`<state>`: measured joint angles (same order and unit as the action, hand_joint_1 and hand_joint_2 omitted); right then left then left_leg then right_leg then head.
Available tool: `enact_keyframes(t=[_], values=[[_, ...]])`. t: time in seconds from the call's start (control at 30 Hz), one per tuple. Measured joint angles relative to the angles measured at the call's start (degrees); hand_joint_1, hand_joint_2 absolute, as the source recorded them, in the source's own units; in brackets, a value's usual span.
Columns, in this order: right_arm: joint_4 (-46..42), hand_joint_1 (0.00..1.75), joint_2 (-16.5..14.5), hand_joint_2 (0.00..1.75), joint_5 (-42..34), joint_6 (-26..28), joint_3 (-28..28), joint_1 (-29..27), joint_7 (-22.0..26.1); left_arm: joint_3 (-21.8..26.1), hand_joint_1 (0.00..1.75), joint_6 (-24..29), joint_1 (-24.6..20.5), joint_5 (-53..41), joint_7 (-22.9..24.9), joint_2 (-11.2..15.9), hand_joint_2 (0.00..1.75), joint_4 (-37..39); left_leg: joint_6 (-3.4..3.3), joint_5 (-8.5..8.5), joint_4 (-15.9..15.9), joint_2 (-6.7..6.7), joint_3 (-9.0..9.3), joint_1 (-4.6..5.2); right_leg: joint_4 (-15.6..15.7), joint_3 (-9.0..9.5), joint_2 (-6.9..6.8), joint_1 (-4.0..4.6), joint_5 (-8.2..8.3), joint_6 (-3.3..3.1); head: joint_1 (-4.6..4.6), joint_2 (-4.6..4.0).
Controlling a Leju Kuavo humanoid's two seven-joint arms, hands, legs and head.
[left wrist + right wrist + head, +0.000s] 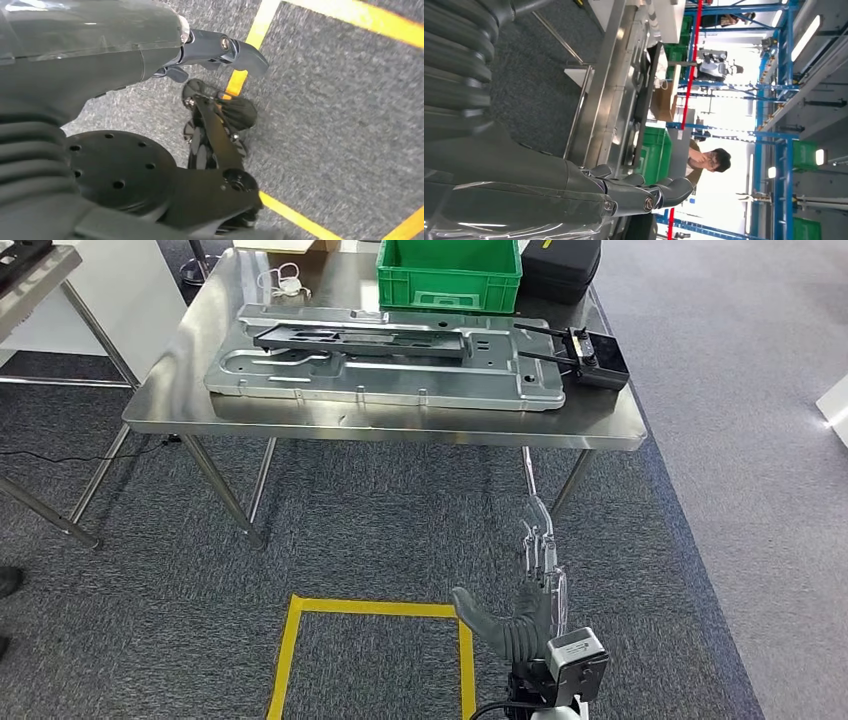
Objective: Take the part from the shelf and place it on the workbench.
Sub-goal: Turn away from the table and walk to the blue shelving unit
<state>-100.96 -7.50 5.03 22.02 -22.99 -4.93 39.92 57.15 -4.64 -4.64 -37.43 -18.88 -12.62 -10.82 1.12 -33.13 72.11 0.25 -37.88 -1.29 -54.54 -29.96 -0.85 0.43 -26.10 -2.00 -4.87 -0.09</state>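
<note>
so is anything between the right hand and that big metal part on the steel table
Nothing visible does. The right hand hangs empty over the grey carpet in front of the stainless steel workbench, and open floor lies between them. The large flat silver sheet-metal part lies on the benchtop, a green plastic crate behind it.

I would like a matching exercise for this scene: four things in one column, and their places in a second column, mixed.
Things:
1. green crate
2. large metal panel
3. yellow tape square
4. right hand

Places:
A. on the carpet, in front of the table
B. at the table's far edge
C. raised over the floor, near the tape
D. flat across the table's middle

Pairs: 1-B, 2-D, 3-A, 4-C
</note>
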Motion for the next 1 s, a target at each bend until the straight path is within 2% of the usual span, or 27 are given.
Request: enact_keyframes(t=[0.07,0.1,0.13,0.17,0.23,0.3,0.33,0.4,0.43,0.47,0.5,0.53,0.6,0.63,0.67,0.73,0.8,0.87,0.93,0.97,1.0], values=[[0.0,0.00,0.0,0.44,0.1,0.0,0.0,-0.2,-0.1,0.1,0.00,-0.5,0.0,0.3,-0.4,0.0,0.00,0.0,0.87,3.08,-7.0,0.04,4.03,-0.47,-1.3,-0.63,0.08,-0.55,-0.49,0.92,0.00,0.00],[0.0,0.00,0.0,0.00,0.1,-0.1,0.0,-0.3,-0.2,0.1,0.00,-0.6,0.0,0.4,-0.5,0.0,0.00,0.0,0.90,4.16,-9.9,-0.12,5.74,-0.50,-2.0,-1.04,0.15,-0.68,-0.81,1.43,-0.01,0.00],[0.0,0.00,0.0,0.00,0.1,-0.2,0.0,-0.3,-0.3,0.1,0.00,-0.6,0.1,0.4,-0.5,0.0,0.00,0.0,0.72,4.44,-11.7,-0.27,6.70,-0.52,-2.8,-1.39,0.25,-0.68,-1.09,1.86,0.01,0.00],[0.0,0.00,-0.1,0.00,0.1,-0.4,0.0,-0.4,-0.4,0.1,0.00,-0.6,0.1,0.5,-0.6,0.0,0.00,0.0,0.23,4.13,-12.1,-0.45,6.88,-0.43,-3.4,-1.73,0.37,-0.58,-1.28,2.18,0.04,0.00],[0.0,0.00,-0.1,0.00,-0.1,-0.9,0.1,-0.5,-0.7,0.1,0.00,-0.6,0.1,0.7,-0.7,0.0,0.00,0.0,-0.97,3.99,-11.9,-0.56,6.46,-0.35,-4.1,-2.15,0.55,-0.55,-1.43,2.58,0.11,0.00],[0.0,0.00,-0.1,0.00,-0.2,-1.1,0.1,-0.6,-0.8,0.1,0.00,-0.5,0.1,0.8,-0.9,0.0,0.00,0.0,-1.84,4.18,-12.0,-0.49,6.19,-0.33,-5.6,-2.90,0.61,-0.77,-2.52,3.01,0.12,0.00],[0.0,0.00,-0.1,0.00,-0.2,-1.2,0.1,-0.6,-0.9,0.1,0.00,-0.4,0.1,0.8,-1.0,0.0,0.00,0.0,-2.16,4.36,-12.0,-0.44,6.04,-0.33,-7.8,-3.91,0.61,-0.86,-3.97,3.25,0.12,0.00],[0.0,0.00,-0.1,0.00,-0.2,-1.5,0.2,-0.6,-1.0,0.2,0.00,-0.2,0.1,0.8,-1.0,0.0,0.00,0.0,-2.51,4.59,-12.0,-0.37,5.66,-0.13,-14.8,-7.16,0.62,-0.97,-7.67,3.57,0.13,0.00],[0.0,0.00,-0.1,0.00,-0.1,-1.7,0.2,-0.6,-1.0,0.2,0.00,-0.1,0.1,0.8,-1.0,0.0,0.00,0.0,-2.62,4.66,-12.0,-0.34,5.51,0.01,-18.1,-8.72,0.62,-1.01,-8.90,3.60,0.13,0.00],[0.0,0.00,-0.1,0.00,-0.1,-1.8,0.2,-0.6,-1.1,0.3,0.00,0.0,0.2,0.8,-1.0,0.0,0.00,0.0,-2.67,4.71,-12.0,-0.33,5.43,0.14,-19.6,-9.44,0.62,-1.00,-8.99,3.49,0.13,0.00],[0.0,0.00,-0.1,0.00,0.0,-1.8,0.2,-0.6,-1.2,0.3,0.00,0.1,0.2,0.8,-1.1,0.0,0.00,0.0,-2.69,4.72,-12.0,-0.34,5.43,0.26,-19.0,-9.09,0.64,-0.91,-7.98,3.21,0.13,0.00],[-0.1,0.00,-0.1,0.00,0.0,-1.8,0.3,-0.6,-1.3,0.4,0.00,0.3,0.2,0.8,-1.2,-0.1,0.00,0.0,-2.70,4.73,-12.0,-0.38,5.50,0.36,-16.4,-7.77,0.67,-0.74,-6.15,2.78,0.13,0.00],[-0.3,0.00,-0.2,0.00,0.2,-1.8,0.4,-0.6,-1.4,0.4,0.00,0.4,0.2,0.8,-1.4,-0.2,0.00,0.0,-2.61,4.78,-12.1,-0.44,5.61,0.45,-8.6,-3.99,0.72,-0.08,-2.71,1.64,0.13,0.00],[-0.5,0.00,-0.2,0.00,0.4,-1.8,0.5,-0.6,-1.4,0.4,0.00,0.5,0.2,0.8,-1.4,-0.3,0.00,0.0,-2.45,4.87,-12.2,-0.44,5.60,0.39,-5.8,-2.70,0.72,0.25,-1.84,1.15,0.12,0.00],[-0.7,0.00,-0.2,0.00,0.5,-1.8,0.6,-0.7,-1.4,0.4,0.00,0.5,0.2,0.7,-1.5,-0.5,0.00,0.0,-2.22,4.98,-12.3,-0.41,5.55,0.30,-4.2,-2.06,0.73,0.53,-1.59,0.81,0.11,0.00],[-1.0,0.00,-0.2,0.00,0.7,-1.7,0.8,-1.0,-1.4,0.4,0.00,0.5,0.2,0.5,-1.4,-0.6,0.00,0.0,-1.58,5.27,-12.9,-0.33,5.66,0.22,-3.3,-1.86,0.78,0.71,-1.33,0.43,0.11,0.00],[-1.4,0.00,-0.4,0.00,0.9,-1.6,1.1,-1.3,-1.4,0.4,0.00,0.5,0.2,0.3,-1.3,-0.8,0.00,0.0,-1.11,4.59,-12.3,-0.25,5.53,0.36,-1.7,-1.17,0.66,0.34,-0.47,0.32,0.09,0.00],[-1.6,0.00,-0.6,0.00,1.0,-1.3,1.2,-1.5,-1.3,0.4,0.00,0.5,0.2,0.1,-1.2,-0.7,0.00,0.0,-0.90,1.72,-7.9,-0.27,3.66,0.46,-0.5,-0.66,0.50,-0.03,0.18,0.26,0.05,0.00],[-1.6,0.00,-0.7,0.00,1.1,-1.1,1.3,-1.8,-1.3,0.4,0.00,0.5,0.2,0.0,-1.1,-0.6,0.00,0.0,-0.67,-1.57,-1.0,-0.31,0.52,0.48,-0.6,-0.85,0.51,0.02,0.17,0.12,0.04,0.00],[-1.6,0.00,-0.7,0.00,1.3,-1.1,1.4,-2.0,-1.4,0.4,0.00,0.6,0.3,-0.1,-1.0,-0.5,0.00,0.0,-0.51,-2.01,1.0,-0.30,-0.42,0.47,-0.8,-0.99,0.54,0.03,0.08,0.15,0.04,0.00],[-1.6,0.00,-0.7,0.00,1.5,-1.1,1.4,-2.2,-1.4,0.4,0.00,0.6,0.3,-0.1,-1.0,-0.5,0.00,0.0,-0.36,-1.38,1.1,-0.29,-0.42,0.44,-1.1,-1.12,0.61,0.01,-0.04,0.25,0.04,0.00]])
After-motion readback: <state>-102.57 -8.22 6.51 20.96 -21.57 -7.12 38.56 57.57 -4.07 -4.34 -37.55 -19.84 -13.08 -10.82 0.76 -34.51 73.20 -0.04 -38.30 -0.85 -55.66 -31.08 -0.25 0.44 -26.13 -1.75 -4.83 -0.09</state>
